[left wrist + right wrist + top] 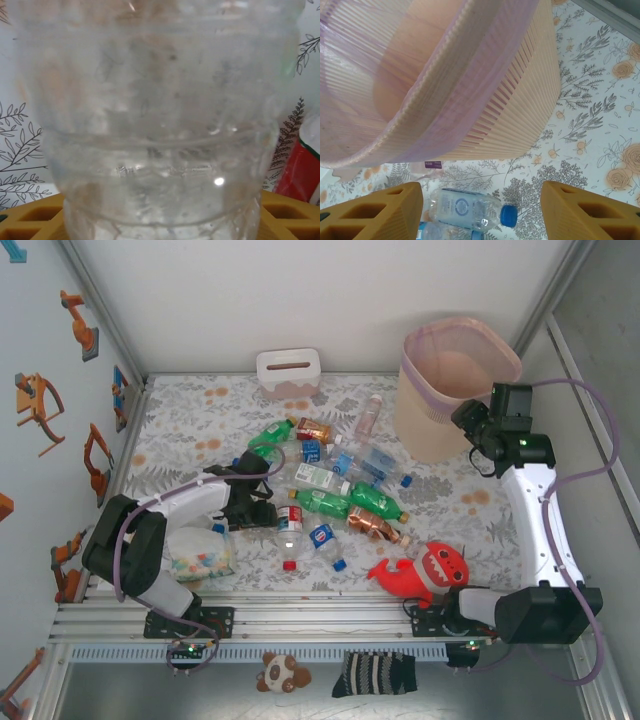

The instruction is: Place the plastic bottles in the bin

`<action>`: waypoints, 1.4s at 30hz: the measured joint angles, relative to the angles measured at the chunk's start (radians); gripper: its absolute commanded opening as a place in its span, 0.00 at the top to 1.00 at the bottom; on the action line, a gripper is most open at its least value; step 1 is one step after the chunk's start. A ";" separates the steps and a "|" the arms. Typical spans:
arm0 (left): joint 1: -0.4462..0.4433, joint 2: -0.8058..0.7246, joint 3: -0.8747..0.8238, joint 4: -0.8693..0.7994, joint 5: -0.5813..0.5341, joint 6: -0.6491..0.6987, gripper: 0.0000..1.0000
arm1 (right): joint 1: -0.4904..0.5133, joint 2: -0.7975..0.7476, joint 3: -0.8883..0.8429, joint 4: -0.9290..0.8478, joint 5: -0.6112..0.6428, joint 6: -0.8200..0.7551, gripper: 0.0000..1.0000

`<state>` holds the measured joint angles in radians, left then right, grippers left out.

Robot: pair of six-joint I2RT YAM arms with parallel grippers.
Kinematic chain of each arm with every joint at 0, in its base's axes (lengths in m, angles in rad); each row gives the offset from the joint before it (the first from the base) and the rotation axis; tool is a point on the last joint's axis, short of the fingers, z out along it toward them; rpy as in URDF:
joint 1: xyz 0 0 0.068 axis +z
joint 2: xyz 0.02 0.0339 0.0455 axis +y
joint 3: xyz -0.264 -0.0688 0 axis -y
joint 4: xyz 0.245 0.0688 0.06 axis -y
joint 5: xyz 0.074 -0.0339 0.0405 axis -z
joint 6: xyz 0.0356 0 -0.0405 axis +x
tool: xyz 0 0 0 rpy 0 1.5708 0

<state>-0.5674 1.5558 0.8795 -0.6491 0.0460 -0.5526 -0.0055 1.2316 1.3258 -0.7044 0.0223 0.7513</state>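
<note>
- The plastic bottles (322, 502) are seen scattered lying on the flowered surface (190, 415), clustered at its middle between the two arms.
- Clear, green and copper-brown ones are mixed in the cluster, some touching or overlapping.
- One pale bottle (368, 415) lies apart from the cluster, near the bin (430, 415).
- The bin is placed upright at the far right of the surface, with a pink liner folded over its rim.
- The left end effector (258, 508) is lowered at the left edge of the cluster.
- In the left wrist view a clear bottle (160, 125) is seen between its yellow fingers (30, 220), covering the inner edge of each.
- Whether that bottle is actually clamped cannot be told.
- A red-labelled item (300, 172) is visible just beside the clear bottle, on the right of that view.
- The right end effector (480, 200) is held beside the bin's near wall, close to the rim, with its fingers apart and nothing between them.
- Beneath it a blue-capped bottle (465, 207) lies on the surface, near the bin's foot.
- A red plush shark (425, 572) lies at the near edge, just beside the copper-brown bottle (372, 527).
- A bag of pastel bits (200, 552) is lodged against the left arm.
- A white box (288, 373) with a slot stands at the far edge.
</note>
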 measured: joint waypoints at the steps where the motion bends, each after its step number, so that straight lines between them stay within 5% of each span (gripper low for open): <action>1: 0.000 0.000 0.000 0.000 0.000 0.000 0.37 | 0.000 0.000 0.000 0.000 -0.001 0.000 0.37; 22: 0.000 -0.177 0.019 -0.056 -0.049 0.022 0.45 | 0.000 0.000 -0.001 -0.002 -0.026 -0.052 0.37; 31: 0.000 -0.399 0.061 0.000 0.029 0.135 0.47 | 0.000 -0.002 -0.012 0.040 -0.334 -0.239 0.38; 42: 0.000 -0.540 0.047 0.267 0.327 0.284 0.52 | 0.045 -0.137 -0.094 0.249 -0.712 -0.390 0.39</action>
<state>-0.5678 1.0161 0.9264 -0.3824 0.3725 -0.2684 0.0399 1.0950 1.2316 -0.4549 -0.6895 0.3611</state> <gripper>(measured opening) 0.541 0.612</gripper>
